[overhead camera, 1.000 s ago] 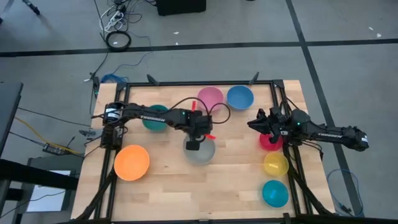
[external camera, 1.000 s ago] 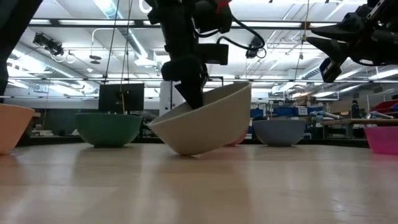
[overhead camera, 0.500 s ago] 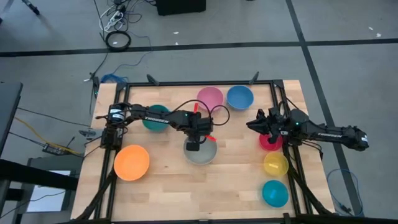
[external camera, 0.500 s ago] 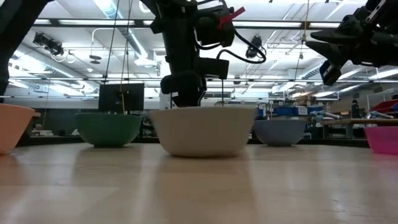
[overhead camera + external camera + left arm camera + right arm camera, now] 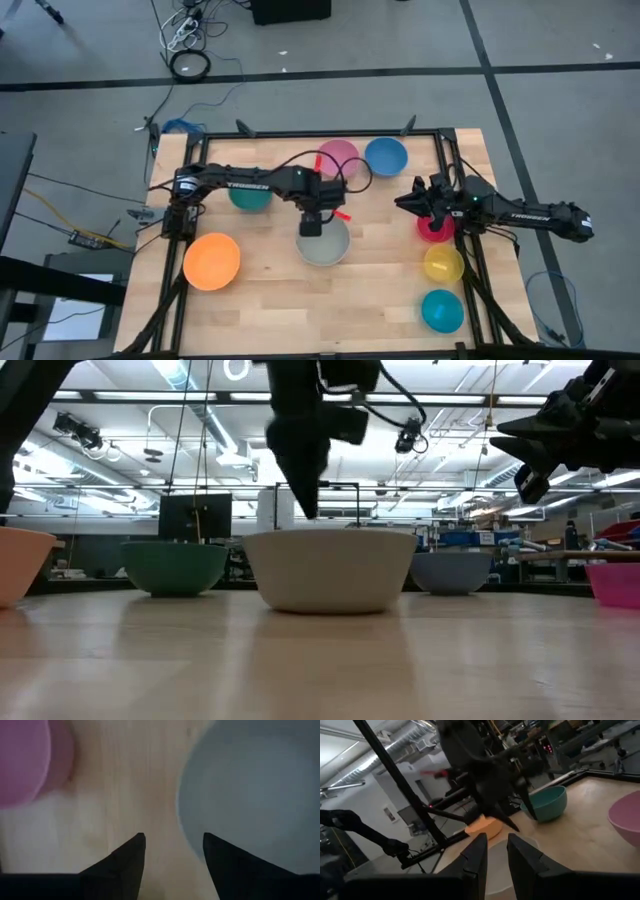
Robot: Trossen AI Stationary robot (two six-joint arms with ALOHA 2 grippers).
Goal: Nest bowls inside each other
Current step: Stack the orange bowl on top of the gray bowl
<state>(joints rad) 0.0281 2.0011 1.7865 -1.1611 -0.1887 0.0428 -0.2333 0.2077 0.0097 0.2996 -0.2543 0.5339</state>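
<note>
The grey-white bowl (image 5: pixel 323 242) sat upright mid-desk, apart from the other bowls. Above its far rim hung the left tool (image 5: pixel 311 226), fingers spread, holding nothing. The right tool (image 5: pixel 408 203), narrow and empty, waited over the magenta-red bowl (image 5: pixel 434 229). A careless descent could tip the rim.

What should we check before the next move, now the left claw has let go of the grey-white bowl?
1. Round grey-white plastic bowl sits upright and level on the wooden table: ok.
2. Left claw open and clear above that bowl's rim: ok.
3. Right claw parked above the round magenta-red plastic bowl, holding nothing: ok.
4. Grey-white bowl empty, ready to receive another bowl: ok.
5. Bowls nested so far: none; not ok.
6. Which bowl is next in size: cannot tell.
</note>
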